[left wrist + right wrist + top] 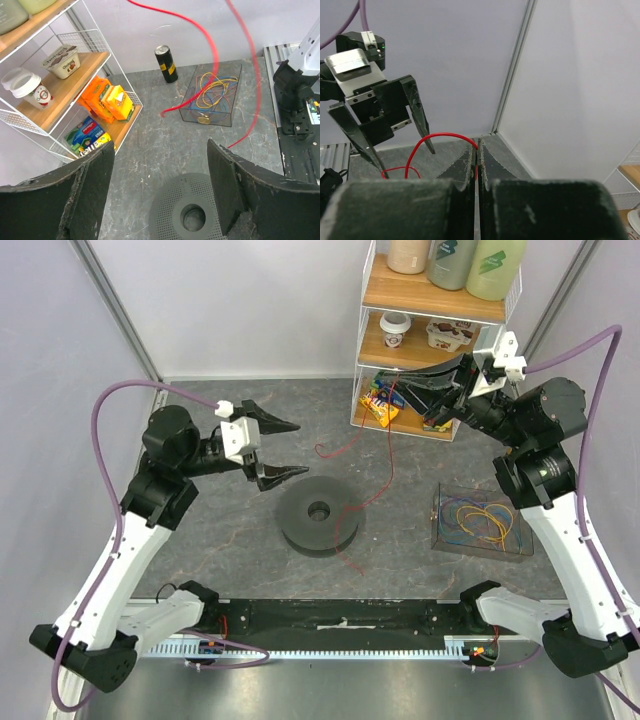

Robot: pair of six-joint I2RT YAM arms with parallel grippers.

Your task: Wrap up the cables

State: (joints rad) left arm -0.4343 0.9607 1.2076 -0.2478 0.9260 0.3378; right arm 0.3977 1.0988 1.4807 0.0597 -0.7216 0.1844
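The dark grey spool (319,513) lies flat on the table; it also shows in the left wrist view (192,215). A thin red cable (391,440) hangs from my right gripper (384,381) down to the spool's right side. Its loose end hangs curled in the air in front of my left gripper. My right gripper (477,145) is shut on the red cable (435,135), raised in front of the shelf. My left gripper (300,448) is open and empty, above and left of the spool (160,142). More cables (480,515), yellow, blue and orange, lie coiled in a clear box (436,520).
A white wire shelf (362,360) at the back right holds cups, snack packs and bottles, close behind my right gripper. A black can (166,63) stands by the right wall. The clear box (186,102) sits right of the spool.
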